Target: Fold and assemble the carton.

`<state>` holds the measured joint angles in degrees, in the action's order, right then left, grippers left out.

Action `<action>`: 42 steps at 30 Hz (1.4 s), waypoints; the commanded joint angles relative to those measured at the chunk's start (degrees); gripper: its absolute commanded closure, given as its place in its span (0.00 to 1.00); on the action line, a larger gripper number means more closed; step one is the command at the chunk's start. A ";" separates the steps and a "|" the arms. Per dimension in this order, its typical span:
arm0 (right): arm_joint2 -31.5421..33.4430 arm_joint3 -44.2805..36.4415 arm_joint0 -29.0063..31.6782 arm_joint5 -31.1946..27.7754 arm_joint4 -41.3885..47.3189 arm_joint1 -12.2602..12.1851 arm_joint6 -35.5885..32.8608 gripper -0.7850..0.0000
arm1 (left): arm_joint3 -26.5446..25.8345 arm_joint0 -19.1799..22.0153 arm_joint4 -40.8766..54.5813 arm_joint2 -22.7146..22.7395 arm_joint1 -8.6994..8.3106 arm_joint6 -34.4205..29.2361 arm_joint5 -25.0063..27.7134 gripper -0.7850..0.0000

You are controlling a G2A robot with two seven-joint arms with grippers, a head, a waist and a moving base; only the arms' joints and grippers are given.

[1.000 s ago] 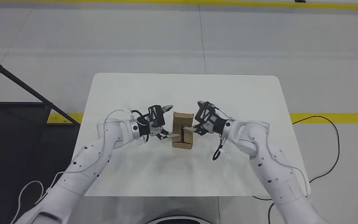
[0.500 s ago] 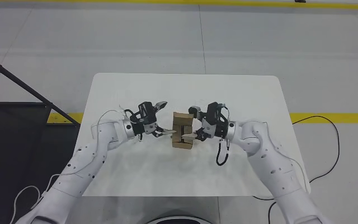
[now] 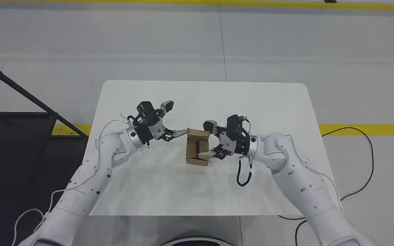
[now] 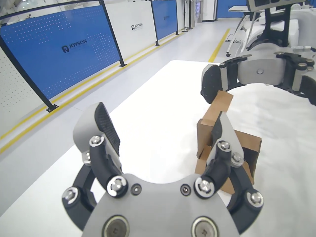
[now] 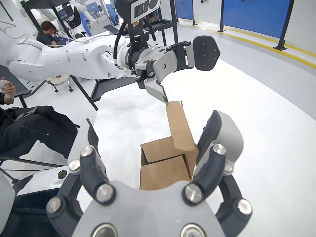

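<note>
My left jaws stand open, one fingertip (image 5: 158,92) right at the top corner of the carton's (image 3: 196,149) raised flap (image 5: 179,127) and the other finger well apart from the carton. My right jaws are open as well and grip nothing. One pad (image 5: 209,134) lies just beside the carton's side wall, while the other finger stands apart from the carton on its far side. The brown carton is part-folded, its open end facing my right jaws, with one flap upright. It rests on the white surface (image 3: 154,190), which spreads out around the carton on every side.
</note>
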<state>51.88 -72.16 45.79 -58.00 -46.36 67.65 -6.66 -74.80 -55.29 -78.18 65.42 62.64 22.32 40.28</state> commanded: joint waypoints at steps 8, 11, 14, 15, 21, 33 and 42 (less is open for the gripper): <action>-3.16 -1.73 -0.62 0.00 -2.53 -2.73 4.16 0.00 | 0.45 0.11 2.77 0.30 0.37 -0.42 -1.30 0.00; -4.51 -2.27 -0.94 0.00 -3.75 -3.59 5.91 0.00 | 0.33 0.18 1.51 -0.20 0.49 -1.26 -2.20 0.00; -6.09 -2.66 -1.29 0.00 -5.04 -4.44 7.77 0.00 | 0.40 -0.08 1.60 -0.51 0.73 -1.05 -4.26 0.00; -6.62 -2.70 -1.44 0.00 -5.37 -4.72 8.41 0.00 | 0.37 -0.10 1.59 -0.72 0.82 -1.07 -4.59 0.00; -9.99 -2.87 -2.66 0.00 -7.33 -6.29 11.86 0.00 | -0.09 0.39 -1.23 -2.38 1.15 -1.66 -4.73 0.00; -16.40 -3.34 -5.50 0.00 -11.09 -8.69 17.12 0.00 | -1.50 -0.35 -9.78 -3.38 0.67 3.03 -2.48 0.00; -19.67 -2.17 -7.67 0.00 -11.08 -9.62 19.07 0.00 | -0.49 -0.45 -10.48 -3.76 0.70 3.67 -1.75 0.00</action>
<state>32.41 -74.47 38.30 -58.00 -57.55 58.07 12.35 -75.46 -55.64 -88.72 61.52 63.37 25.72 38.52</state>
